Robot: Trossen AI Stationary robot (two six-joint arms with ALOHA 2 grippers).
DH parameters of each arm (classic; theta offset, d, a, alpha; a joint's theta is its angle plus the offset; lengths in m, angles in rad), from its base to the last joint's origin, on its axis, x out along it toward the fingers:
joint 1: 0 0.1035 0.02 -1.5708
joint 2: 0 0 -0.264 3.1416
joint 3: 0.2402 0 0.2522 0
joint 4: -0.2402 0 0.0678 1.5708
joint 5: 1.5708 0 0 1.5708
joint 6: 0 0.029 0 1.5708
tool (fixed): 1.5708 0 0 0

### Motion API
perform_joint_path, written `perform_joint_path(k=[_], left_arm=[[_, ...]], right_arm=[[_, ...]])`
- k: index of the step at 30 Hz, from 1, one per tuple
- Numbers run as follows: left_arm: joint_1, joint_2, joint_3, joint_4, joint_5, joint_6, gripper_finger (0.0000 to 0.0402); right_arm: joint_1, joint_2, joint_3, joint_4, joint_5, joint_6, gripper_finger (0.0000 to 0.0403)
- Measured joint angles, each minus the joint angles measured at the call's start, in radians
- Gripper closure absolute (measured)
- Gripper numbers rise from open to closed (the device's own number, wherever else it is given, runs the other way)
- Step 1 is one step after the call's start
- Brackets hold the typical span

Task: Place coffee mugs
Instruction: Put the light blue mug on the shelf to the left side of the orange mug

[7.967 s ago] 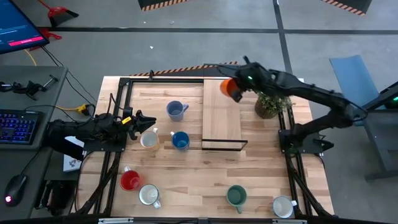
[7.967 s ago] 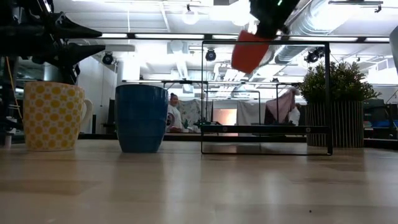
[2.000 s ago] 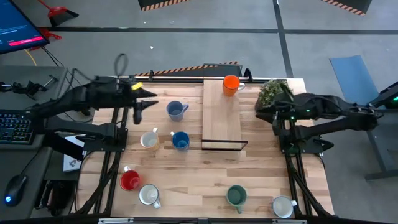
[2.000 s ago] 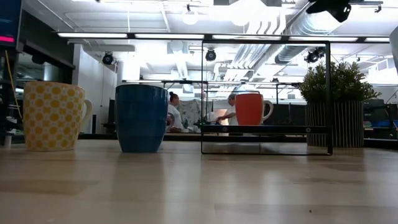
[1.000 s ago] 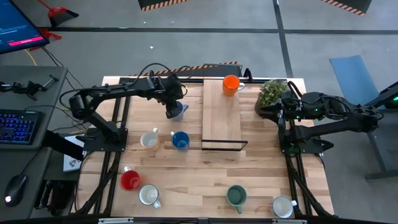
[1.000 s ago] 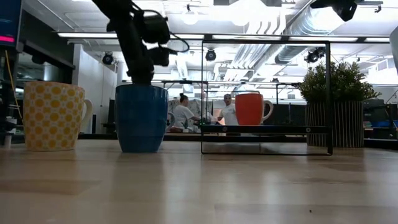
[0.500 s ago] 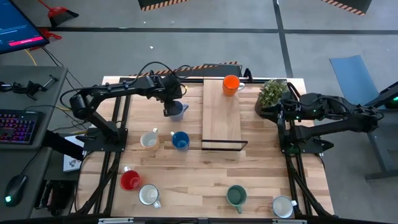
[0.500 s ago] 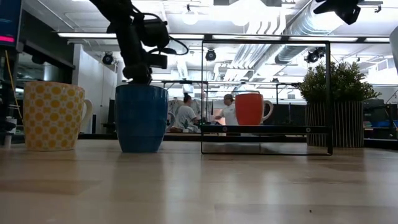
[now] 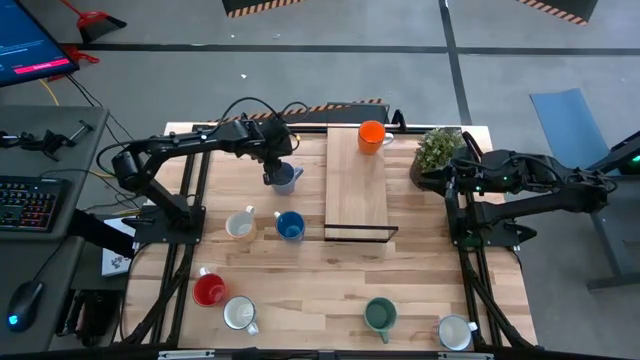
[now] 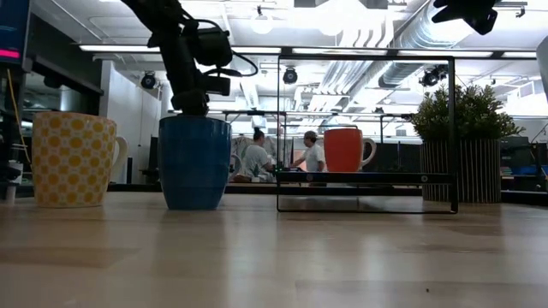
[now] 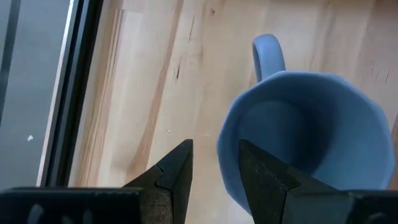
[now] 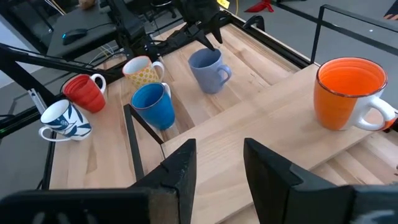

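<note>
The left tool point(image 11: 214, 163), fingers apart, straddles the near-left rim of the light blue mug point(image 9: 284, 177) on the bench point(image 9: 420, 280) left of the shelf; its handle points right.

A pale wooden bench point(image 9: 300, 275) with black metal rails along its left and right edges fills the middle of the high view. A lighter raised wooden shelf point(image 9: 356, 185) on a thin black wire frame point(image 10: 366, 177) runs from the far edge toward the bench's middle. A small potted green plant point(image 9: 436, 158) stands near the far right corner, just right of the shelf. Beyond the bench, two people point(image 10: 257, 157) show in the room.
</note>
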Motion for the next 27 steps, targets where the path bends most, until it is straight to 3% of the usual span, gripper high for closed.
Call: perform_joint_path(k=[27], left_arm=[[-0.001, 0.174, 0.0, 0.01, 0.017, -0.037, 0.0287]], right_arm=[[0.0, 0.0, 0.0, 0.0, -0.001, 0.0, 0.0289]])
